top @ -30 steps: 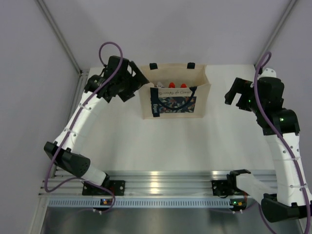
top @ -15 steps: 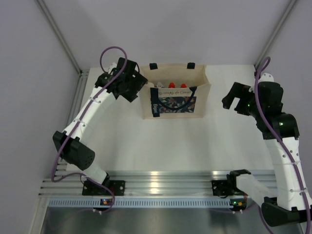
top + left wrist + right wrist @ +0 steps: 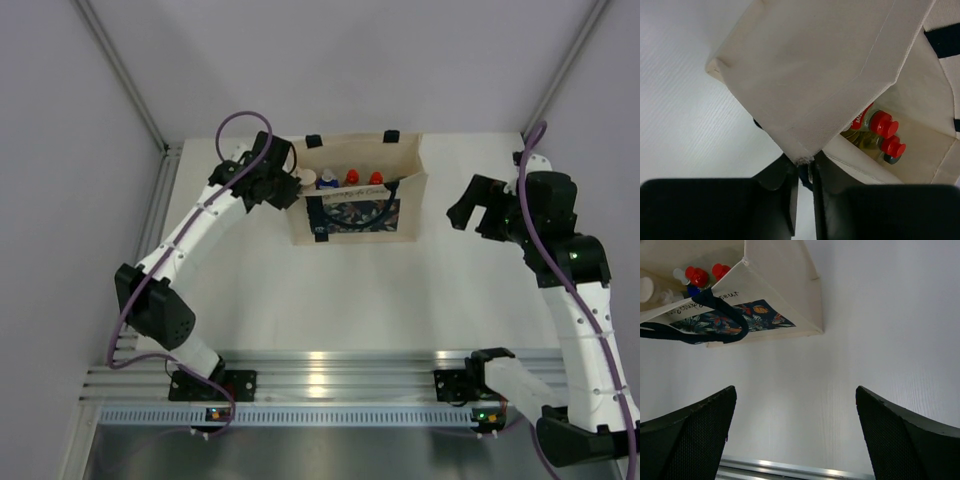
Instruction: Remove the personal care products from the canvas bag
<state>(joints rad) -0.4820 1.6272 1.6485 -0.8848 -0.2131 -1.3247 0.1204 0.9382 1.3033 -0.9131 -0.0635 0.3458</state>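
Note:
The beige canvas bag (image 3: 405, 165) with a dark floral front panel stands at the back of the table, mouth up. Inside show personal care products: two red-capped bottles (image 3: 352, 178) (image 3: 376, 178) and a blue-and-white-topped one (image 3: 326, 181). My left gripper (image 3: 297, 187) is at the bag's upper left corner, shut on the canvas rim (image 3: 802, 159). In the left wrist view the red caps (image 3: 883, 124) lie just beyond that corner. My right gripper (image 3: 470, 212) hangs open to the right of the bag, above bare table, with nothing between its fingers (image 3: 690, 430). The bag (image 3: 785, 280) appears at the top left of its view.
The bag's black front handle (image 3: 725, 315) droops over the floral panel. An aluminium rail (image 3: 330, 385) runs along the near table edge by the arm bases. Grey walls close in the back and sides.
My left gripper moved in to the bag's left corner and shut on the rim. The bag's mouth now gapes wider, showing the bottles more. My right arm drifted slightly left.

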